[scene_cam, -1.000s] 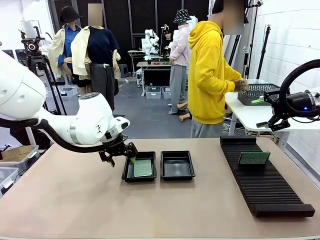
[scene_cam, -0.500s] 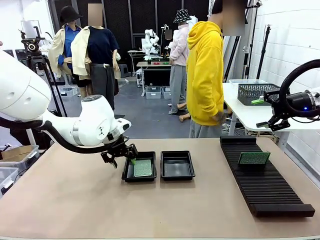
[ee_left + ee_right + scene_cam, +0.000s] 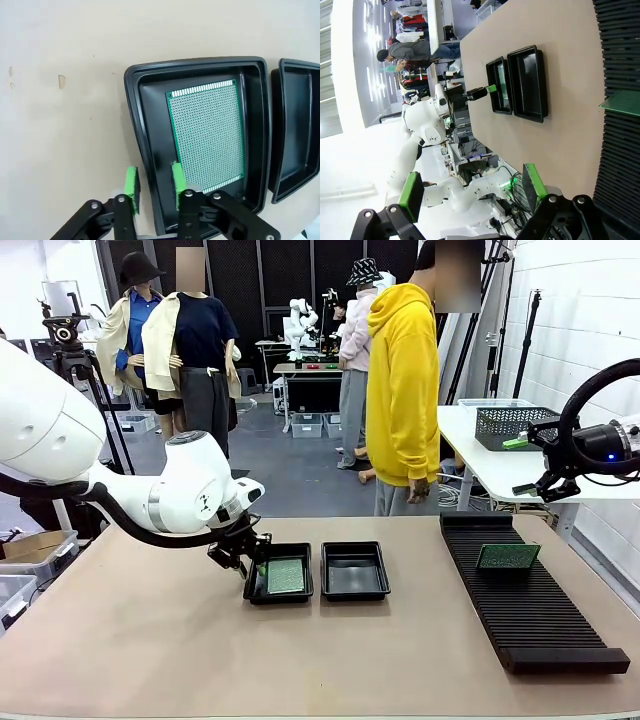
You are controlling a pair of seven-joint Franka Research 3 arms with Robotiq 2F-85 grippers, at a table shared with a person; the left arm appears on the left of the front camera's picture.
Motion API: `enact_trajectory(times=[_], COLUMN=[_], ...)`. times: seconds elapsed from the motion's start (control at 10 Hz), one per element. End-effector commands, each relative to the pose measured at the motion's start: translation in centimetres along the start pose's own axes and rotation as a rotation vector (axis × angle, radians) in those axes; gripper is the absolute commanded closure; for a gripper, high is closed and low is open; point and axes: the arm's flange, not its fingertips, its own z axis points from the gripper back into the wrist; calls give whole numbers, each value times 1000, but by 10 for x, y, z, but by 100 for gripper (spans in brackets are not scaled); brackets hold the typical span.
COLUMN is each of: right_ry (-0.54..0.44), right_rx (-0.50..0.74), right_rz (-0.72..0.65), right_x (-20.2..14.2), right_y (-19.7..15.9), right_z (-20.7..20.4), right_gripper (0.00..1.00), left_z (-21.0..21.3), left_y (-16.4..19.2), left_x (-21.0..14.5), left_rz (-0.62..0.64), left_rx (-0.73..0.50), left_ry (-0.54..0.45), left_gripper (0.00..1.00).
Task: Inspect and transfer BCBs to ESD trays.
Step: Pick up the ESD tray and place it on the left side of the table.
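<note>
Left fingers (image 3: 176, 181) stand narrow, one on each side of the tray (image 3: 195, 62) rim, gripping nothing. Inside this tray the board (image 3: 207, 135) lies flat, just beside the inner finger, its long axis running away from them. Right fingers (image 3: 532, 185) are wide, far off.

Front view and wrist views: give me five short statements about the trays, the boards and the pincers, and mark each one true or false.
1. A green board lies flat in the left tray. True.
2. The right tray holds a board too. False: it is empty.
3. The left pincer has one pad inside that tray's wall and the other outside it. True.
4. The right pincer grips a board. False: its jaws stand wide apart with nothing between them.
5. A second board stands in the ribbed rack. True.
</note>
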Motion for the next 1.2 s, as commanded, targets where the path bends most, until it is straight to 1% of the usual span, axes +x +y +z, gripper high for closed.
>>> enact_trajectory(times=[0.0,0.3,0.4,1.0,1.1], right_ry=[-4,-4,-4,-4,-4], right_rx=[-23,-23,-23,-23,-23], right_rz=[-17,-17,-17,-17,-17], right_x=[1,1,1,1,1], right_y=[2,2,2,2,2], right_z=[-3,-3,-3,-3,-3], right_gripper=[0,0,0,0,0], left_z=[-3,3,-1,-1,6], left_y=[1,5,2,2,14], left_x=[4,1,0,0,4], left_rz=[14,-3,7,9,19], left_rx=[-10,-46,-2,-9,-3], left_ry=[-6,3,2,4,6], left_gripper=[100,100,100,100,100])
